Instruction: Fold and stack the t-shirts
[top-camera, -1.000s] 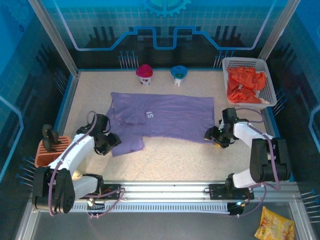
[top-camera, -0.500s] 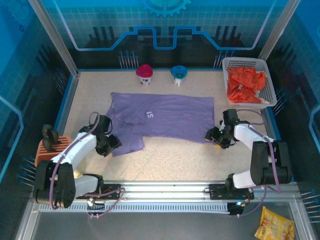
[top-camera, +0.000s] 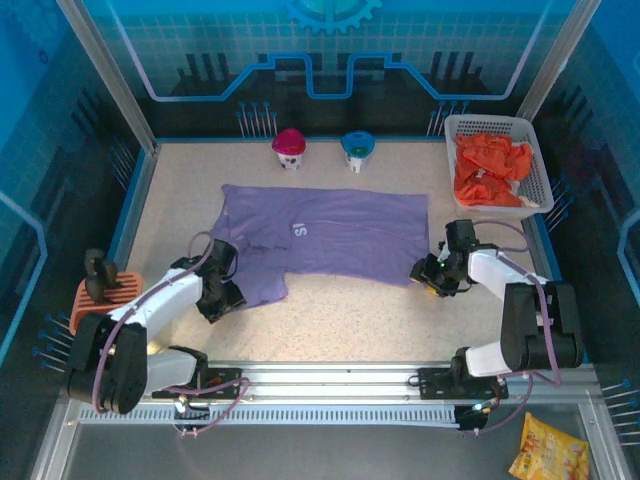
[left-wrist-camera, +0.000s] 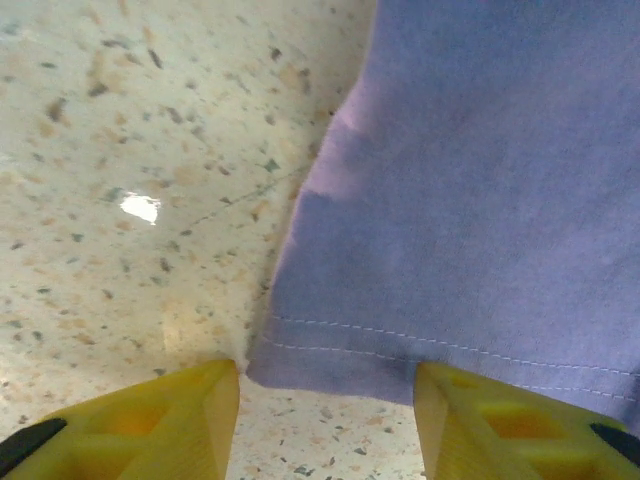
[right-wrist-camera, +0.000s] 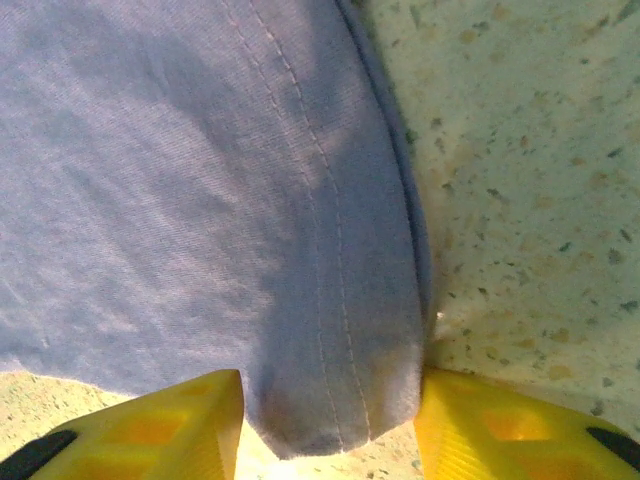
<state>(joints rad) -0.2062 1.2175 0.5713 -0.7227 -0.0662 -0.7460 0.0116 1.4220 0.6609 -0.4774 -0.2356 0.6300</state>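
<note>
Top external view: one lavender t-shirt (top-camera: 340, 235) lies folded in half lengthwise on the table (top-camera: 350, 320). A heap of orange-red t-shirts (top-camera: 485, 170), too crumpled to count, sits in the one white basket (top-camera: 490, 121) at far right. Two grippers sit at the lavender shirt's near corners. The left gripper (left-wrist-camera: 327, 375) is spread, straddling the near-left hem. The right gripper (right-wrist-camera: 328, 385) is spread too, with the near-right corner filling the gap between its fingers.

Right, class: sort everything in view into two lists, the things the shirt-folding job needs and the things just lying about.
Job: purple t-shirt; orange-red t-shirts heaped in the white basket.
Lying about: red-topped pot; blue-topped pot; orange rack; yellow snack bag.
</note>
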